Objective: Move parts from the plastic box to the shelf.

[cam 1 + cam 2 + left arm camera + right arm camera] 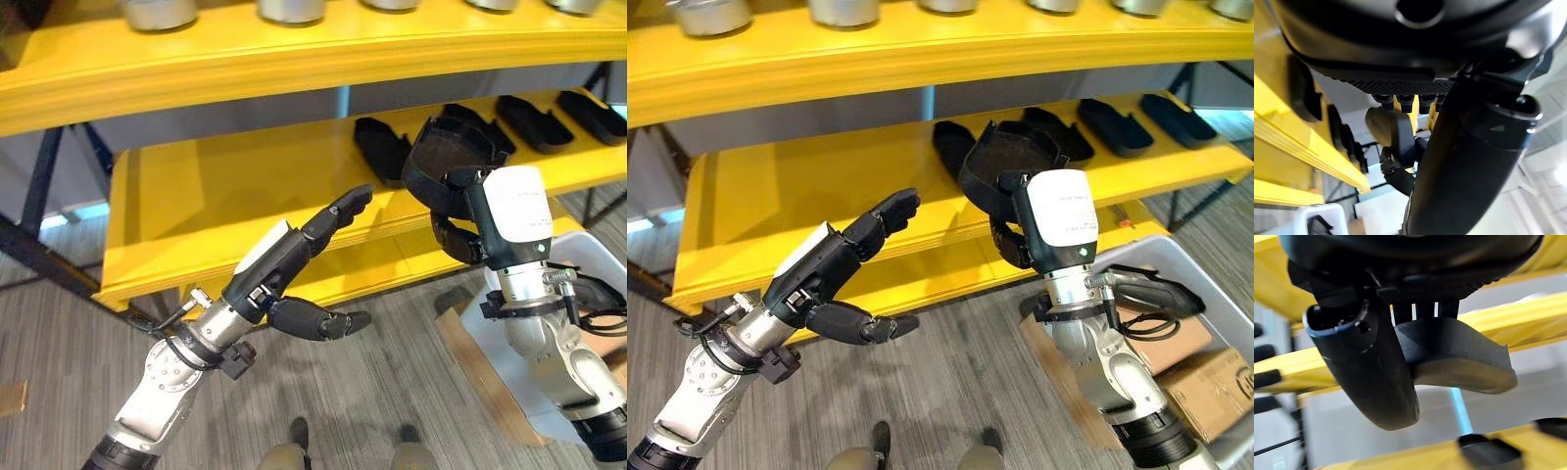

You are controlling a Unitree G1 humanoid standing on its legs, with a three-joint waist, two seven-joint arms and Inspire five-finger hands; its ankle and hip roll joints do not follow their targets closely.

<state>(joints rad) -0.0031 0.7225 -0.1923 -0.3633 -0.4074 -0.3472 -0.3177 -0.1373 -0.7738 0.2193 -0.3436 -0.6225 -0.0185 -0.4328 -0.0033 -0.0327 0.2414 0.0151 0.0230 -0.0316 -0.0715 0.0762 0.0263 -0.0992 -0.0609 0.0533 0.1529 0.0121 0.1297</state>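
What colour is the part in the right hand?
Black, best seen in the right eye view: part, held by the right hand.

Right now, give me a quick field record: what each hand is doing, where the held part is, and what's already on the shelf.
right hand: shut on black part, raised in front of the middle shelf
left hand: open, holding nothing, fingers extended toward the shelf
middle shelf: yellow, row of black parts on its right portion, left portion bare
top shelf: metal cans in a row
plastic box: lower right, beside the right arm
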